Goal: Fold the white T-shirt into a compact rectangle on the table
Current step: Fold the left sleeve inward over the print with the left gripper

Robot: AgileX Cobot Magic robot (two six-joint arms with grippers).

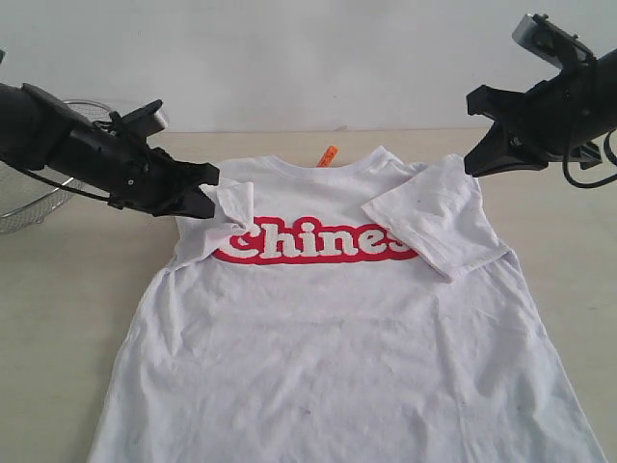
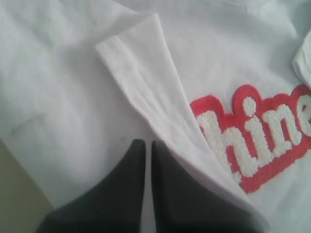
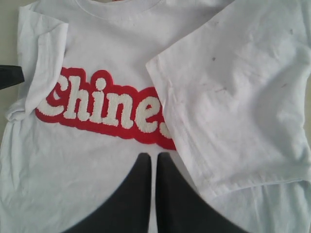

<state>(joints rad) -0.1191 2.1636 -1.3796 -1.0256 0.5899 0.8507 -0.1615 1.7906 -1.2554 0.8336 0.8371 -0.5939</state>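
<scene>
The white T-shirt lies chest up on the table, its red-outlined lettering showing. Both sleeves are folded inward: the left sleeve covers the start of the lettering and the right sleeve covers its end. My left gripper is shut at the shirt's left shoulder. In the left wrist view this gripper has the edge of the folded sleeve pinched between its fingers. My right gripper is shut and empty, hovering above the right shoulder.
A round wire-mesh basket stands at the far left behind the left arm. An orange object lies on the table behind the collar. Bare tabletop shows on both sides of the shirt.
</scene>
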